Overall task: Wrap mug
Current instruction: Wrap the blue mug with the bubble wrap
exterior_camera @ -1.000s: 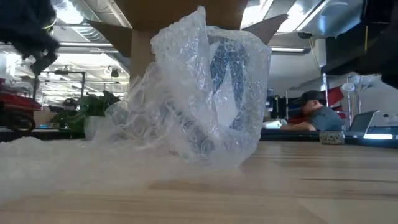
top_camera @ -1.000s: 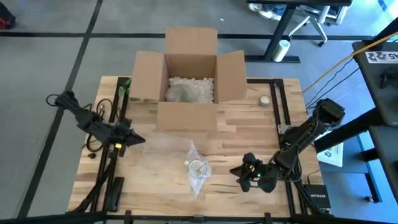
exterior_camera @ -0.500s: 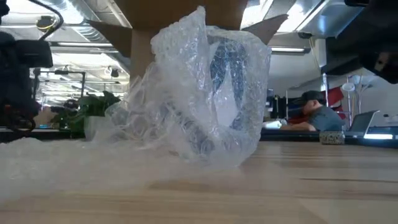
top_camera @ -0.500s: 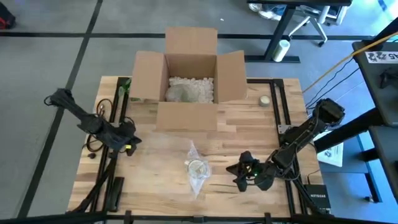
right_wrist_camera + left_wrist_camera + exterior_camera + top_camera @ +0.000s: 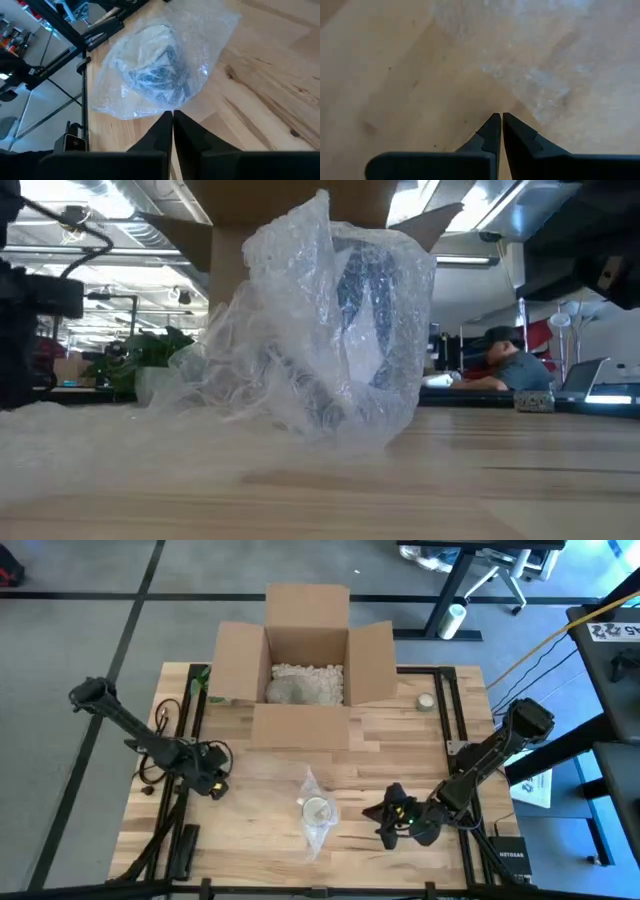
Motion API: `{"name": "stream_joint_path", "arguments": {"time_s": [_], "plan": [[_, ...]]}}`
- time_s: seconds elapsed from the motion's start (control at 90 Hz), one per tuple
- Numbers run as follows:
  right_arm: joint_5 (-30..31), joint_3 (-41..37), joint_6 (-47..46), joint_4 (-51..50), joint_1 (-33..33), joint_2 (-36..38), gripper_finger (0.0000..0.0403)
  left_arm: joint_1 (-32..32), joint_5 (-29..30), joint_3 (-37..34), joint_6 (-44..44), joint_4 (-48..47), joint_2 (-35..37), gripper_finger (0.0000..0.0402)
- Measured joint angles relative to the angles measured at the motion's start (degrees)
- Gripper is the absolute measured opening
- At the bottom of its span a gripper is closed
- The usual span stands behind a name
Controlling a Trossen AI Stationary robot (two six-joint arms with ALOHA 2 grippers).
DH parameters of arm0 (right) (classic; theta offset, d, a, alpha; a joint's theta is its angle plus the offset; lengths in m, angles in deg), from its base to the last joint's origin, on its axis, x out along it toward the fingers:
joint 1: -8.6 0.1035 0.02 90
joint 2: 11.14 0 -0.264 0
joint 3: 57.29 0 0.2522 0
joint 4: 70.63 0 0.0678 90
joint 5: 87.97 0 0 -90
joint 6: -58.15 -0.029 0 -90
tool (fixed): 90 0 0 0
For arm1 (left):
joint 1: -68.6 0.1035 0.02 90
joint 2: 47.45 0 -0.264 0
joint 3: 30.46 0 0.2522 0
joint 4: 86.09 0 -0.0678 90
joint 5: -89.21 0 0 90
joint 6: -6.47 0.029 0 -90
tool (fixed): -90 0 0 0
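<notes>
From above, the mug (image 5: 316,810) is sitting swaddled in bubble wrap (image 5: 314,830) on the table (image 5: 400,755), between the left gripper (image 5: 213,783) and right gripper (image 5: 384,823). Down low, the bundle is filling the foreground. In each wrist view, the fingertips are pinching together, holding nothing.

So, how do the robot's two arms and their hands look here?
Both arms are dark, slim and jointed. The left hand and right hand each end in two black, tapered, pointed fingers on a wide dark body. From above, a small yellow-green spot shows near each hand. Black cables run beside the left arm.
</notes>
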Motion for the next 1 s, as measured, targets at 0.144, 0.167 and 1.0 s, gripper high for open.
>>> {"name": "stream_joint_path", "arguments": {"time_s": [0.144,0.167,1.0], "plan": [[0.00,0.00,1.41,0.52,0.00,0.00,0.0000,0.02,-0.12,0.23,0.59,6.54,-5.73,0.0000],[0.00,0.00,1.48,0.49,0.00,-0.02,0.0000,0.03,0.02,0.26,0.54,7.87,-6.55,0.0000],[-0.07,0.00,3.65,3.54,0.02,-0.02,0.0000,7.08,-1.34,-0.04,27.74,67.94,-24.13,0.0000]]}}
